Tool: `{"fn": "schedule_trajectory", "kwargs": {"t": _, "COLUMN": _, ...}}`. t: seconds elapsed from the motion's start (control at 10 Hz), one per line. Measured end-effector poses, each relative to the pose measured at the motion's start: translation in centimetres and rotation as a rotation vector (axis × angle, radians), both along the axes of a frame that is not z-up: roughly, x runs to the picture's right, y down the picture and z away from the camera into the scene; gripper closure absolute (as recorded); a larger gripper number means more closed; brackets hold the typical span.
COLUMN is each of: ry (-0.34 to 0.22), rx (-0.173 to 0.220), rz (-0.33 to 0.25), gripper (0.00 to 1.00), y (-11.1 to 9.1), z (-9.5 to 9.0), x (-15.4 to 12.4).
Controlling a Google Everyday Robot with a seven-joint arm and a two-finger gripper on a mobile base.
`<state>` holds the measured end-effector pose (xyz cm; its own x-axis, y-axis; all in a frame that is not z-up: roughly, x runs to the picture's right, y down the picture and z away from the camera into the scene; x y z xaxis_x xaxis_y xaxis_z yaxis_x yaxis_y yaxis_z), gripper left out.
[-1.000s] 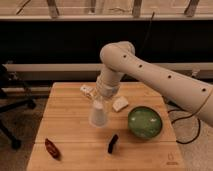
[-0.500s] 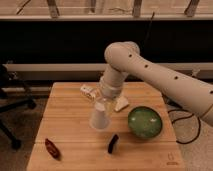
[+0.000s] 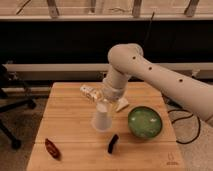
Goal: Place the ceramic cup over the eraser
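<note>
One arm fills my view, reaching in from the right with the gripper well above the middle of the wooden table. The jaws are clenched on the ceramic cup, which is wide end down below them, its narrow end up at the wrist. I cannot tell from here whether the cup's rim touches the boards or hangs just clear of them.

The eraser lies flat on the table just in front of the cup and slightly to its right in my view, apart from it and uncovered. It is a small black curved block, set on a slant.

To the right of the cup sits a green bowl, near the table's right edge. Behind the gripper I see a white tube-like bottle lying on its side, and a pale cream block peeking out beside the arm. Down at the front left corner a dark red oblong thing rests well apart from everything else. An office chair stands off the table's left side.
</note>
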<state>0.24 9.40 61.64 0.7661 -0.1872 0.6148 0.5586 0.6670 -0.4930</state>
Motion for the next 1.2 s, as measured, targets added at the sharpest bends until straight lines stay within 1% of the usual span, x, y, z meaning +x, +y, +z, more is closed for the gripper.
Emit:
{"fn": "schedule_trajectory", "kwargs": {"t": 0.2, "ry": 0.009, "rx": 0.008, "rz": 0.017, "gripper": 1.0, "y": 1.9, "z": -0.6, "x": 1.2}}
{"fn": "schedule_trajectory", "kwargs": {"t": 0.5, "ry": 0.016, "rx": 0.014, "rz": 0.024, "gripper": 1.0, "y": 2.9, "z": -1.1, "x": 2.3}}
{"fn": "schedule_trajectory", "kwargs": {"t": 0.8, "ry": 0.028, "rx": 0.021, "rz": 0.023, "gripper": 1.0, "y": 3.3, "z": -1.4, "x": 3.5}}
{"fn": "schedule_trajectory", "kwargs": {"t": 1.2, "ry": 0.042, "rx": 0.014, "rz": 0.021, "gripper": 1.0, "y": 4.5, "z": -1.9, "x": 4.8}}
